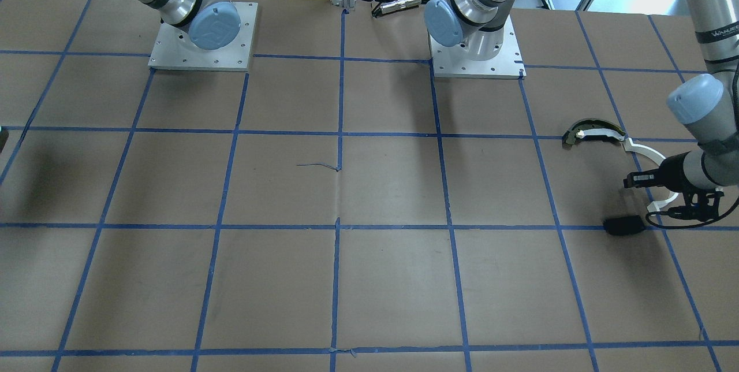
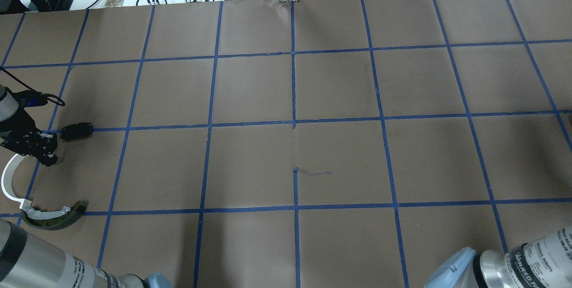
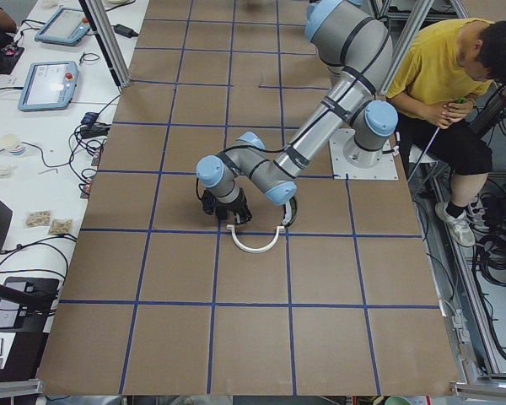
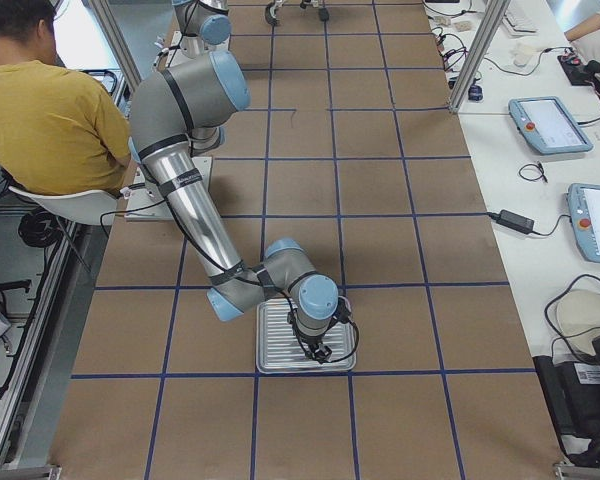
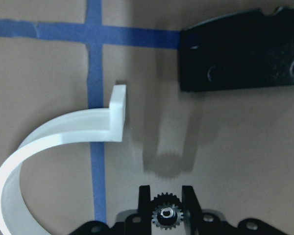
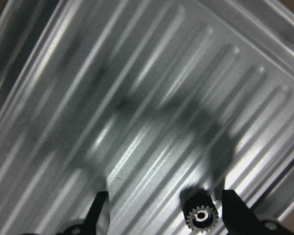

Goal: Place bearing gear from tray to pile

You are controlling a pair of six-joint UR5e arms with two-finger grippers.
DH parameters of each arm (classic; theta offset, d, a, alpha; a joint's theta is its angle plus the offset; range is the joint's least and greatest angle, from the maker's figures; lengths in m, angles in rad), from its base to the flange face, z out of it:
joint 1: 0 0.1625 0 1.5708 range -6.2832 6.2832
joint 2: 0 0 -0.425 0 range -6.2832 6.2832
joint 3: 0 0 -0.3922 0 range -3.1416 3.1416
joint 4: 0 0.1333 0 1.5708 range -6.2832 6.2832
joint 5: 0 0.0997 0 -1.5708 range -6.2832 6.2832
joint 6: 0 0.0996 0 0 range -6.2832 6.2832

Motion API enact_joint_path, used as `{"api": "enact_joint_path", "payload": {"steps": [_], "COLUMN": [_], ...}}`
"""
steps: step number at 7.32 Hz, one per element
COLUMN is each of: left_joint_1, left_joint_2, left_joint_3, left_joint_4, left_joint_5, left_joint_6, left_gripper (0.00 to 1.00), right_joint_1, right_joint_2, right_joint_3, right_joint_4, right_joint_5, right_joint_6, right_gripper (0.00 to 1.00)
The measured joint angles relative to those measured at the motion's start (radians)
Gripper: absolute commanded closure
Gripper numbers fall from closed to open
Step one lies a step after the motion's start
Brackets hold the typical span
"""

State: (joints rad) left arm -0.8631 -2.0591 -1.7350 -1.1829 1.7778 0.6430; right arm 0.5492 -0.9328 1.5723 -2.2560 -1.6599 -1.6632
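My left gripper (image 5: 165, 196) is shut on a small black bearing gear (image 5: 165, 214) and holds it just above the table, in the pile. The pile is a white curved strip (image 5: 63, 132), a flat black plate (image 5: 240, 54) and an olive-and-white curved piece (image 1: 592, 131). In the overhead view the left gripper (image 2: 47, 156) is between the plate (image 2: 77, 130) and the strip (image 2: 6, 180). My right gripper (image 6: 166, 208) is open low over the ribbed metal tray (image 6: 137, 98). A second black gear (image 6: 201, 214) lies on the tray by its right finger.
The tray (image 4: 280, 362) sits at the table's end on the robot's right. Brown paper with a blue tape grid (image 2: 295, 122) covers the table. A seated person in a yellow shirt (image 4: 50, 120) is behind the robot bases.
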Motion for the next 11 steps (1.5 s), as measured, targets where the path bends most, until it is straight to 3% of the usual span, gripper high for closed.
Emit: {"api": "enact_joint_path", "payload": {"steps": [2, 3, 4, 5, 7, 8, 11], "left_joint_1": [-0.01, -0.011, -0.011, -0.011, -0.011, -0.011, -0.02], "left_joint_2": [-0.001, -0.001, -0.001, -0.001, 0.001, 0.003, 0.01], "left_joint_3": [-0.002, -0.004, -0.01, -0.016, -0.021, -0.021, -0.021], "left_joint_4": [-0.001, -0.001, -0.001, -0.001, 0.0, 0.0, 0.0], "left_joint_5": [0.0, 0.0, 0.0, -0.001, 0.0, 0.0, 0.0], "left_joint_6": [0.004, 0.004, 0.003, 0.002, 0.003, 0.004, 0.002], "left_gripper": [0.95, 0.73, 0.57, 0.52, 0.27, 0.25, 0.21], "right_joint_1": [0.0, 0.0, 0.0, 0.0, 0.0, 0.0, 0.015], "right_joint_2": [0.0, -0.001, -0.002, -0.004, -0.007, -0.008, -0.051], "right_joint_3": [0.0, 0.001, 0.001, 0.002, 0.003, 0.004, 0.009], "right_joint_4": [0.0, 0.0, 0.0, 0.001, 0.008, 0.013, 0.056], "right_joint_5": [-0.002, -0.005, -0.009, -0.013, -0.016, -0.016, -0.039], "right_joint_6": [-0.002, -0.003, -0.004, -0.003, -0.004, -0.005, -0.005], "right_gripper": [0.6, 0.65, 0.67, 0.73, 0.88, 1.0, 1.0]}}
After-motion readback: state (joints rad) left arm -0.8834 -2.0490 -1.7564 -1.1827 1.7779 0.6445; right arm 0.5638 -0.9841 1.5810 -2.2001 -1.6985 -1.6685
